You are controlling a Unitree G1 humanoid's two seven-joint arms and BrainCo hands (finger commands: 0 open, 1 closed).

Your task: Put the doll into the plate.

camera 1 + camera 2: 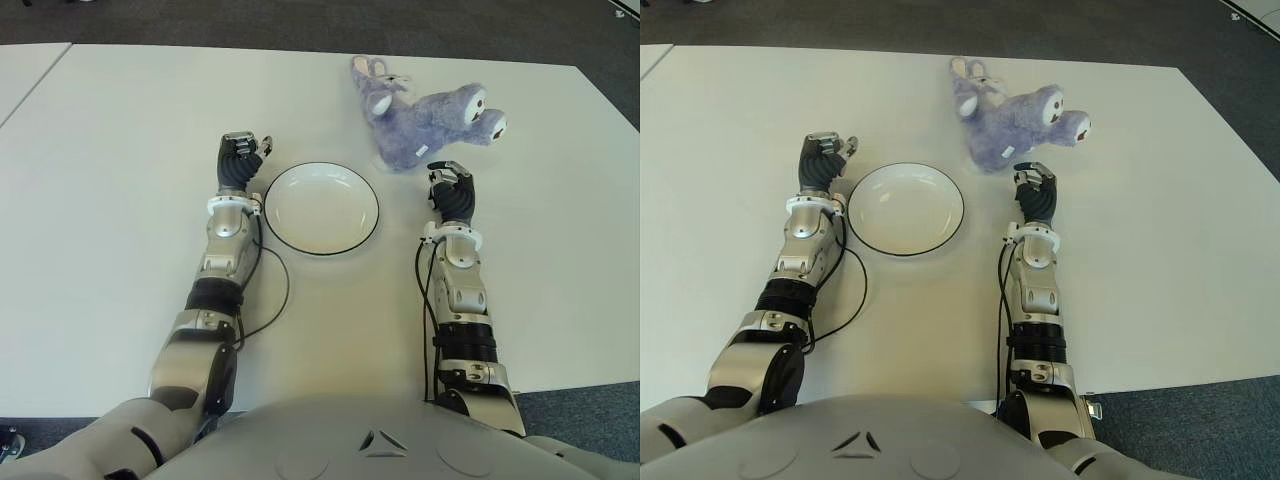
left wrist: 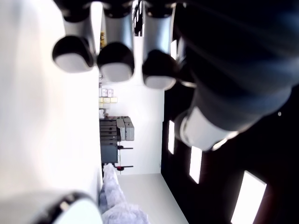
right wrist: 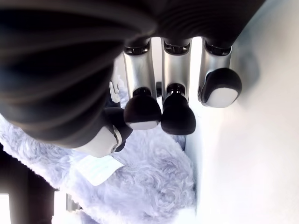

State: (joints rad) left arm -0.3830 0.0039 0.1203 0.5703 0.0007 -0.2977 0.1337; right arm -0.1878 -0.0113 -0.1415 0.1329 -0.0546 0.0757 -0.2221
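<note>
The purple plush doll (image 1: pixel 425 122) lies on its side at the far right of the white table, feet toward the right. A white plate (image 1: pixel 320 210) with a dark rim sits bare at the table's middle. My right hand (image 1: pixel 452 190) is just in front of the doll, to the plate's right. In the right wrist view its fingers (image 3: pixel 142 112) hang loosely bent above the doll's fur (image 3: pixel 140 186), gripping nothing. My left hand (image 1: pixel 241 160) shows beside the plate's left rim, fingers (image 2: pixel 112 63) relaxed and holding nothing.
The white table (image 1: pixel 100 200) stretches wide to the left and in front of the plate. A black cable (image 1: pixel 278 290) loops beside my left forearm. A second table's corner (image 1: pixel 20 70) adjoins at far left. Dark carpet (image 1: pixel 600 40) lies beyond the far edge.
</note>
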